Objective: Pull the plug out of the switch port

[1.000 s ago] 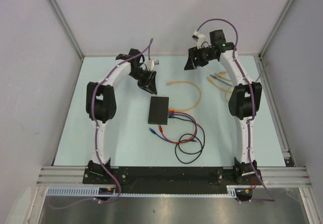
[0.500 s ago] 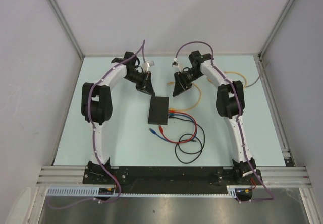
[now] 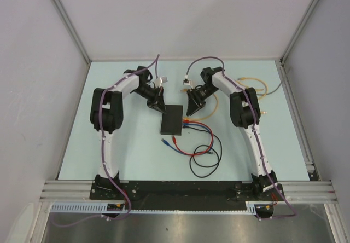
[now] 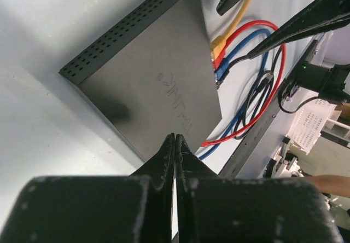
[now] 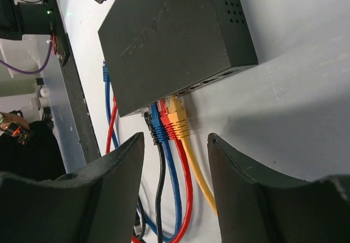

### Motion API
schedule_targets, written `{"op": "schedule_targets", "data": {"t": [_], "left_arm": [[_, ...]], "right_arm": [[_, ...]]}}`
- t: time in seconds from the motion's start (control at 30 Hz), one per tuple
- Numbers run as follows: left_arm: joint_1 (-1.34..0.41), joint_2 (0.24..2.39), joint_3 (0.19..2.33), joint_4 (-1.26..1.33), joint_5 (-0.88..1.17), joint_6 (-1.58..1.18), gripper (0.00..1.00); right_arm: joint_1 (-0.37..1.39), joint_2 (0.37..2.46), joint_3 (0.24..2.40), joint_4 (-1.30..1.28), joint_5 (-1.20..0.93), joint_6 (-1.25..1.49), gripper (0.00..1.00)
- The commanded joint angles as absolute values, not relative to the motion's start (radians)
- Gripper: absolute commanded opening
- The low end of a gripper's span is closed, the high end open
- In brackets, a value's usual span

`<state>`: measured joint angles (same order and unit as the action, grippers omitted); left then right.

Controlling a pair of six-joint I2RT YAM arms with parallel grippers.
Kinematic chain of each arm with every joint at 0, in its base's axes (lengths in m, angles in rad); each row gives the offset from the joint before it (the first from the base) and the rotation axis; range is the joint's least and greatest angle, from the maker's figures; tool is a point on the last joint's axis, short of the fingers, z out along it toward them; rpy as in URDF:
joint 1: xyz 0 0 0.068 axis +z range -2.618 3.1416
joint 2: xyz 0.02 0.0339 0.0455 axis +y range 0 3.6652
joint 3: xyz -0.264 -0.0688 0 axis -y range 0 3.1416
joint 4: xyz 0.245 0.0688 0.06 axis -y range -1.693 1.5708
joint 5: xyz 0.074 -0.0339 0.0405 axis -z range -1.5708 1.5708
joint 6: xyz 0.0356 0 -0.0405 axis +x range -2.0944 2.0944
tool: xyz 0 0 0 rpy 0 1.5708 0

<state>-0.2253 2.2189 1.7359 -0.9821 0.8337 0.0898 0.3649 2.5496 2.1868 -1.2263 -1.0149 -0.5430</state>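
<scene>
The switch (image 3: 171, 119) is a flat black box lying mid-table. Yellow, red, blue and black plugs (image 3: 187, 123) sit side by side in the ports on its right edge. In the right wrist view the yellow plug (image 5: 178, 120) is outermost, then red (image 5: 168, 125), blue (image 5: 158, 129) and black (image 5: 149, 123). My right gripper (image 5: 176, 139) is open, its fingers standing to either side of this row, a little short of it and touching nothing. My left gripper (image 4: 175, 136) is shut and empty, its tips over the switch (image 4: 147, 84) at its far left corner (image 3: 160, 105).
Red, blue and black cables (image 3: 205, 150) loop on the table in front of the switch, with loose plug ends (image 3: 167, 142) beside it. A yellow cable (image 3: 210, 105) curves behind the right gripper. More cables (image 3: 257, 84) lie at the back right. Enclosure walls stand on three sides.
Both arms have swung inward and down to the switch. The left gripper has closed fully. The right gripper has narrowed and now brackets the row of plugs.
</scene>
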Motion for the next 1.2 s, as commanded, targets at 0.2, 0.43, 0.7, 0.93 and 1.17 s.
{"op": "schedule_targets", "data": {"t": [0.2,0.43,0.7,0.93,1.17], "left_arm": [[-0.23,2.264,1.74,-1.002,0.802,0.129,0.0],[-0.232,2.269,1.733,-1.005,0.785,0.133,0.0],[-0.238,2.269,1.744,-0.999,0.779,0.129,0.0],[-0.247,2.263,1.746,-0.999,0.778,0.132,0.0],[-0.249,2.261,1.753,-0.997,0.779,0.13,0.0]], "right_arm": [[0.403,2.6,2.177,-1.238,-1.057,-0.568,0.5],[0.416,2.641,2.195,-1.226,-1.063,-0.549,0.48],[0.426,2.672,2.215,-1.206,-1.065,-0.523,0.46],[0.429,2.68,2.223,-1.155,-1.034,-0.462,0.42],[0.439,2.684,2.218,-1.137,-0.979,-0.443,0.36]]}}
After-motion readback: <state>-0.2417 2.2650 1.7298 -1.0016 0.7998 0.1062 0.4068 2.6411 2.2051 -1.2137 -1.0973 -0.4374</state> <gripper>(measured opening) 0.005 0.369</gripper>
